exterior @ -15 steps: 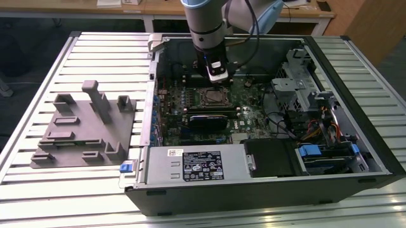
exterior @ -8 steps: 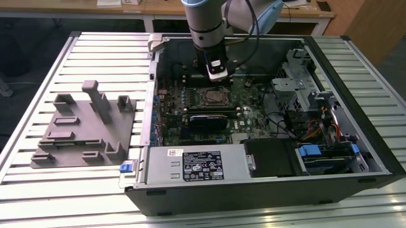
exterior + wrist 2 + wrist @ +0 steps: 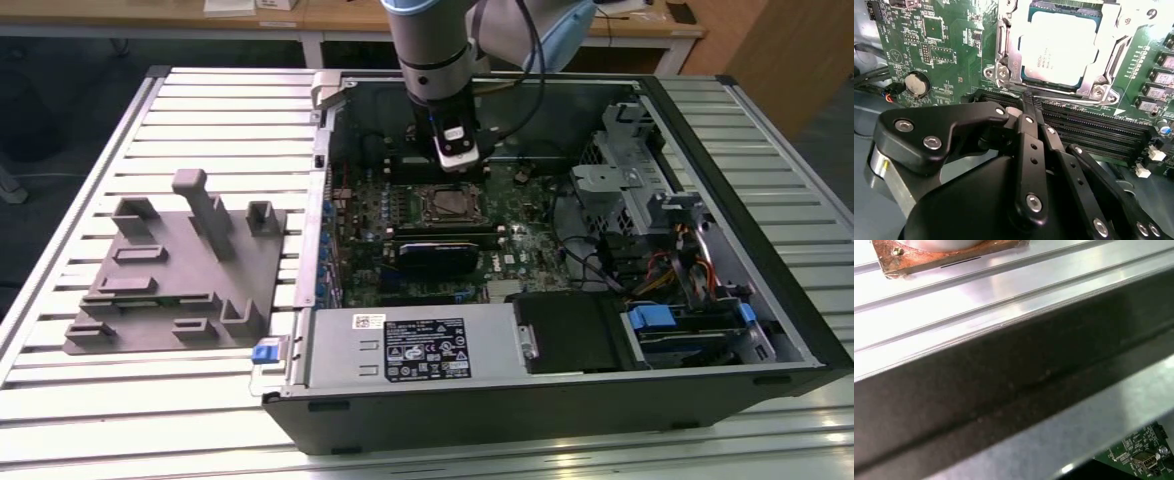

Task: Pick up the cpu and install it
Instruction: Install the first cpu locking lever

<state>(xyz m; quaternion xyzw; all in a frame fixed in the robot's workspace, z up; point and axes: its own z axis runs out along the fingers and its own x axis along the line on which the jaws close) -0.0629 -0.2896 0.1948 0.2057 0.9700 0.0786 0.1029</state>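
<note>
Claw (image 3: 1029, 102) clenched, fingers pressed together and apparently holding nothing, hovering over the motherboard (image 3: 939, 55); just beyond its tips the cpu (image 3: 1061, 47) lies seated in its socket within the metal retention frame (image 3: 1004, 65)

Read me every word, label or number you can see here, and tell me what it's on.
cpu: faint dark print on its metal top, too small to read.
power supply label: dense print, too blurred to read.
white sticker beside it: unreadable.
motherboard: white markings, too small to read.
Nothing can be quoted.
</note>
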